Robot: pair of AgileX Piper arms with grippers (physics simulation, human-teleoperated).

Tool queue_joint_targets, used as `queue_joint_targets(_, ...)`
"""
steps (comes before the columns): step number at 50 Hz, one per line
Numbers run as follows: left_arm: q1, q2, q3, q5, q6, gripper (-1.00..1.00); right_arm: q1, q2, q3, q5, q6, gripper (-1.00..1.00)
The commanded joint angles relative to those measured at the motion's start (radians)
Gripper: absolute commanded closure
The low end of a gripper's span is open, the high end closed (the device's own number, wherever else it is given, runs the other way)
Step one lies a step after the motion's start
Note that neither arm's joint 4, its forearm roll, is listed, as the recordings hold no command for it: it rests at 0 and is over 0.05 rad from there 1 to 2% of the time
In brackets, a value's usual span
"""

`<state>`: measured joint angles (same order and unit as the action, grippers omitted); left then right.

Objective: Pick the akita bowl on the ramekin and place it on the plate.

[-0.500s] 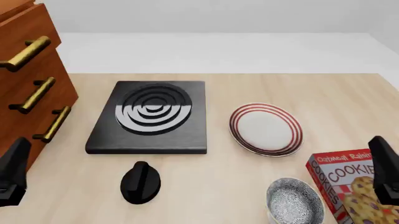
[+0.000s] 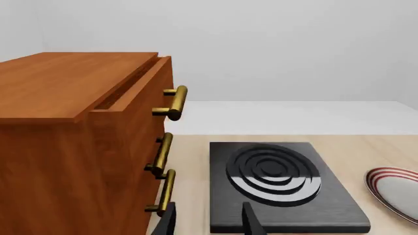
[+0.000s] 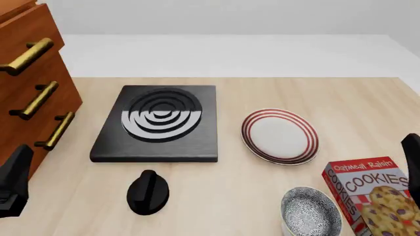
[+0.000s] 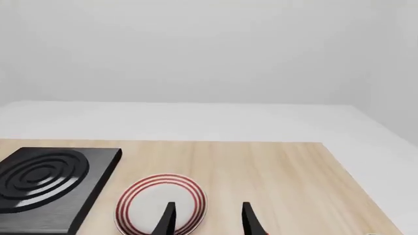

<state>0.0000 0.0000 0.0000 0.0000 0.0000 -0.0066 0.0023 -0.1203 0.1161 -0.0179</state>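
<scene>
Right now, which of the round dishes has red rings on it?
The plate, lying flat right of the black stove burner. The akita bowl, near the cookie box, is black-and-white speckled with no red.

akita bowl point(image 3: 310, 212) hemmed on its right by the cookie box point(image 3: 369, 194) standing just beside it, bare table point(image 3: 229, 196) left open between bowl and plate point(image 3: 280, 135), stove slab point(image 3: 157, 122) and black knob point(image 3: 147, 191) kept well left, drawer cabinet point(image 3: 29, 83) walling the far left

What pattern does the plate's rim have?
Concentric red rings on the white plate, clearest in the front view.
</scene>
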Motion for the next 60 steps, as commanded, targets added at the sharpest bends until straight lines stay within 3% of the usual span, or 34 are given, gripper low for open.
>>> queue_joint_targets(1,0.0,0.0,0.0,0.0,0.0,-1.0,0.013,-0.001,-0.141,0.147,-0.002,-1.0)
queue_joint_targets(7,0.0,0.0,0.0,0.0,0.0,-1.0,0.021,0.055,-0.178,0.179,-0.027,-1.0)
queue_joint_targets(11,0.0,0.0,0.0,0.0,0.0,-1.0,0.016,0.073,-0.207,0.2,0.027,-1.0)
queue_joint_targets(14,0.0,0.0,0.0,0.0,0.0,-1.0,0.059,0.085,-0.262,0.282,-0.009,-1.0)
queue_joint_targets(19,0.0,0.0,0.0,0.0,0.0,-1.0,0.135,0.113,-0.353,0.396,-0.014,-1.0)
queue_joint_targets(24,0.0,0.0,0.0,0.0,0.0,-1.0,0.182,0.148,-0.406,0.486,-0.077,-1.0)
queue_joint_targets(30,0.0,0.0,0.0,0.0,0.0,-1.0,0.233,0.159,-0.457,0.581,-0.088,-1.0)
queue_joint_targets(37,0.0,0.0,0.0,0.0,0.0,-1.0,0.339,0.252,-0.522,0.657,-0.142,-1.0)
queue_joint_targets(40,0.0,0.0,0.0,0.0,0.0,-1.0,0.367,0.29,-0.562,0.675,-0.132,-1.0)
queue_joint_targets(43,0.0,0.0,0.0,0.0,0.0,-1.0,0.467,0.355,-0.545,0.687,-0.168,-1.0)
queue_joint_targets(44,0.0,0.0,0.0,0.0,0.0,-1.0,0.519,0.389,-0.55,0.698,-0.138,-1.0)
queue_joint_targets(47,0.0,0.0,0.0,0.0,0.0,-1.0,0.568,0.429,-0.553,0.721,-0.135,-1.0)
queue_joint_targets(52,0.0,0.0,0.0,0.0,0.0,-1.0,0.6,0.477,-0.602,0.786,-0.16,-1.0)
queue_joint_targets(60,0.0,0.0,0.0,0.0,0.0,-1.0,0.638,0.498,-0.579,0.844,-0.166,-1.0)
